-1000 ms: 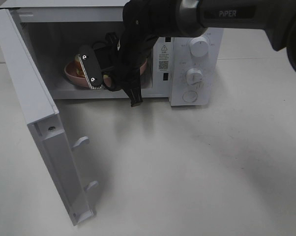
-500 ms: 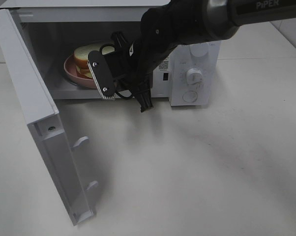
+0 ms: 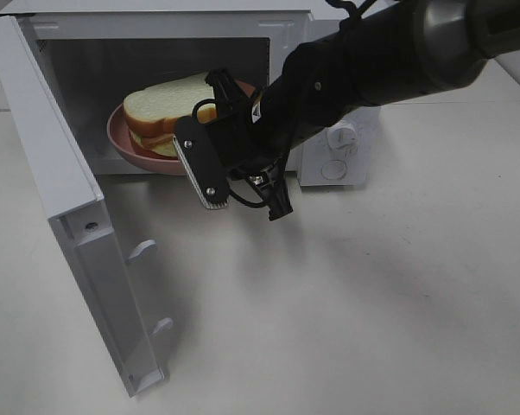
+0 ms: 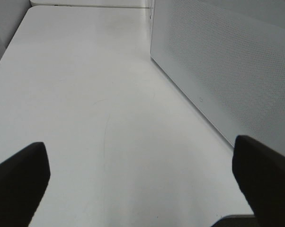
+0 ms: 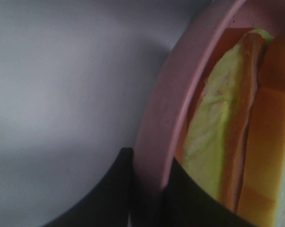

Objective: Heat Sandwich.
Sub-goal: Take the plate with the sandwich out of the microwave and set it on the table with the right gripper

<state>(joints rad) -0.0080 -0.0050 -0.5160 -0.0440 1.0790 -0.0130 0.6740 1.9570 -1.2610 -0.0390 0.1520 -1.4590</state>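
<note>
Since the earlier frame the right arm has drawn the plate forward to the cavity mouth, with the gripper still covering the lower front of the sandwich point(image 3: 169, 117). Plate is held up at the microwave's mouth, with the door point(image 3: 66, 216) swung wide at the left. Right gripper point(image 5: 149, 189) has its fingers narrow and pinched on the plate rim, one finger under and one over the pink lip; the wrist view shows the pale filling and a meat strip just inside that rim. Left gripper point(image 4: 142, 182) hangs with fingers spread wide, holding nothing, over bare tabletop point(image 4: 85, 94) beside the oven's side wall. Step in hand looks like taking the plate out. To do it well: keep the plate level so the top slice doesn't slide, draw it straight out past the door, and keep the rim pinched all the way. Door can't shut until the arm is clear.
</note>
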